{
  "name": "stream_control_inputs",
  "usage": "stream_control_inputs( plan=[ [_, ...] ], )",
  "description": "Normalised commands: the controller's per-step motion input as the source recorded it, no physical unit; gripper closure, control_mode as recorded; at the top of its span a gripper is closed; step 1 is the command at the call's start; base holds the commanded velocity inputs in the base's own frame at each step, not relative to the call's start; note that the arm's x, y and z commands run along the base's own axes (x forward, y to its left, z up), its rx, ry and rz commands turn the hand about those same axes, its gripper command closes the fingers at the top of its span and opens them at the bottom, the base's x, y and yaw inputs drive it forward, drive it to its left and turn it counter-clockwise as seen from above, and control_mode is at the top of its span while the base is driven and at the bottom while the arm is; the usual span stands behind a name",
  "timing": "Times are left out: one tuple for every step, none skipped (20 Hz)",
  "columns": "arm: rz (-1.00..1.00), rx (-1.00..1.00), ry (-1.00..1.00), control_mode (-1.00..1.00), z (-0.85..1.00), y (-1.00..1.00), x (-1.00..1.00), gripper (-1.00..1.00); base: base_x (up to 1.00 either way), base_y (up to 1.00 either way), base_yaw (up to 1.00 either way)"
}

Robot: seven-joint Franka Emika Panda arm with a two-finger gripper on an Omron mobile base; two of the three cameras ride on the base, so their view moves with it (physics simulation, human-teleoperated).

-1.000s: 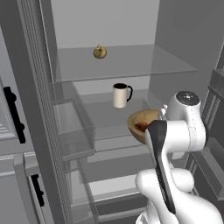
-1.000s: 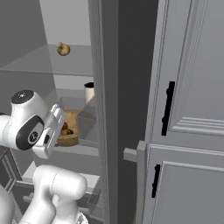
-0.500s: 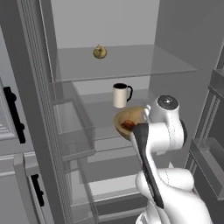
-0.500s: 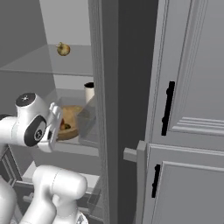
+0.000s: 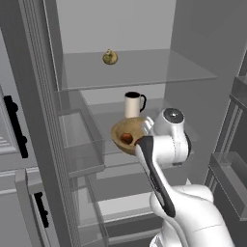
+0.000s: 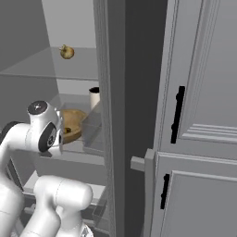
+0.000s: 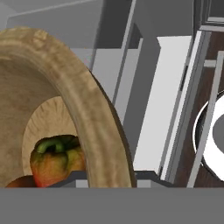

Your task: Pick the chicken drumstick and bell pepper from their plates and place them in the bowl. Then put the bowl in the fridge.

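While the white arm reaches into the open fridge [image 5: 193, 58], the claw [image 7: 103, 186] is clamped tight on the near rim of the bowl [image 5: 129, 135], and the hand view has that thick wooden rim sweeping right across it. Down inside sits the bell pepper [image 7: 56, 158], red-orange with a green top, and a sliver of orange at the lower edge beside it could be the chicken drumstick, though too little shows to be sure. From the left base view there's one brownish lump [image 5: 126, 138] in the bowl, too small to name. Now the change: over the last second the bowl has travelled leftward and deeper, from out by the right side to over the middle glass shelf [image 5: 103, 166], right in front of the white mug [image 5: 133, 104]. It looks tilted toward the camera and I can't tell if it's touching the glass yet. That puts us, I'd say, in the closing stretch: level it, lower it, let go. The mug stands very near, so a nudge is the risk. Count: one bowl, one pepper, one mug behind it, and farthest back, up on the top shelf [image 5: 140, 67], one yellowish-brown round fruit [image 5: 110, 57].
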Motion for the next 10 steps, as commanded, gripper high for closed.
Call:
stream_control_inputs(
  plan=[
    [0.07,0.0,0.0,-1.0,-0.21,0.32,0.39,1.0,0.0,0.0,0.0],
    [0.06,0.0,0.0,-1.0,-0.21,0.31,0.44,1.0,0.0,0.0,0.0],
    [0.03,0.0,0.0,-1.0,-0.18,0.33,0.44,1.0,0.0,0.0,0.0],
    [0.02,0.0,0.0,-1.0,-0.2,0.26,0.51,1.0,0.0,0.0,0.0],
    [0.01,0.0,0.0,-1.0,-0.17,0.22,0.56,1.0,0.0,0.0,0.0],
    [0.0,0.0,0.01,-1.0,-0.13,0.16,0.55,1.0,0.0,0.0,0.0],
    [0.0,-0.03,0.02,-1.0,-0.11,0.16,0.46,1.0,0.0,0.0,0.0],
    [0.0,-0.05,0.02,-1.0,-0.14,0.28,0.33,1.0,0.0,0.0,0.0],
    [0.0,-0.03,0.02,-1.0,-0.12,0.24,0.31,1.0,0.0,0.0,0.0],
    [0.0,-0.03,0.03,-1.0,-0.11,0.26,0.36,1.0,0.0,0.0,0.0]
  ],
)
